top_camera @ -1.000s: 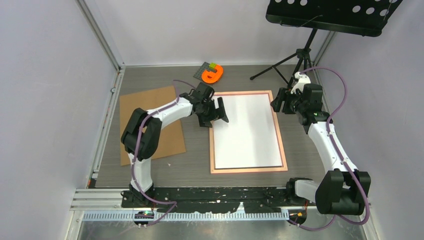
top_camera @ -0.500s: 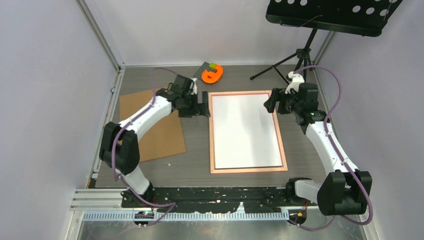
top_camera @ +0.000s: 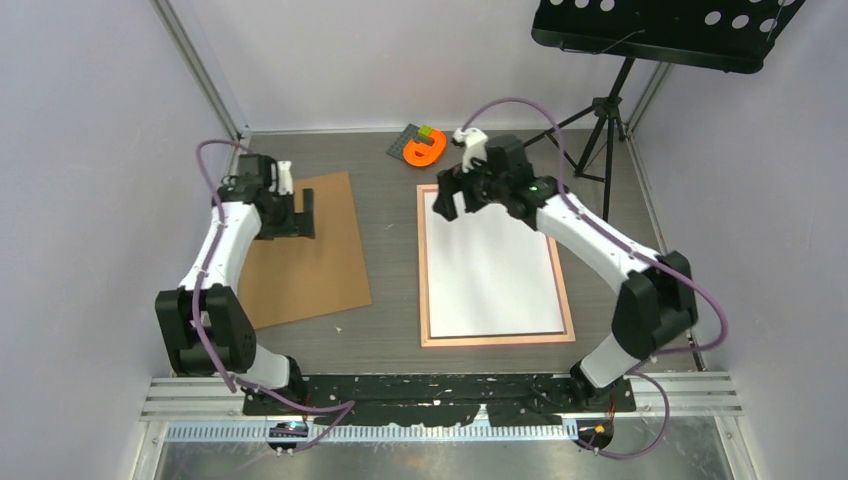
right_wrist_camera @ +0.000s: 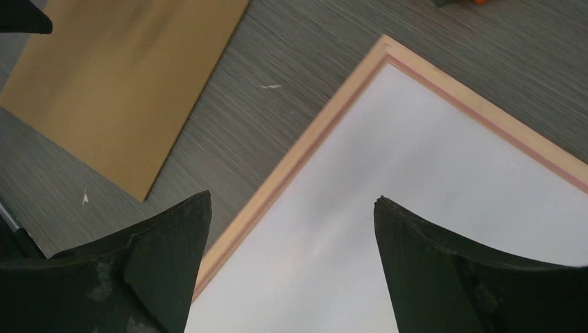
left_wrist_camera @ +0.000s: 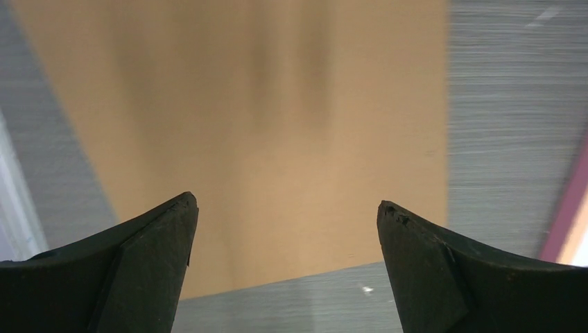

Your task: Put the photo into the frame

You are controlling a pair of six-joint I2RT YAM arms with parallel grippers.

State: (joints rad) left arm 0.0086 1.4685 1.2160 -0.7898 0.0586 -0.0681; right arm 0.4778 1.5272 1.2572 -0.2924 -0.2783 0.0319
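**Photo in frame, both fingers empty**

On grey desk (top_camera: 390, 260), mid-right: pink frame (top_camera: 497, 340) lying flat, w/ photo (top_camera: 495, 270) inside its rim, white side up. Left of frame, well apart: brown backing board (top_camera: 310, 270), flat. Left fingers (top_camera: 303, 210) above board's far part, spread wide, holding nothing. Right fingers (top_camera: 443, 203) over frame's far-left corner, likewise wide apart, empty. Orange obj (top_camera: 425, 150) near desk's far edge, beyond frame.
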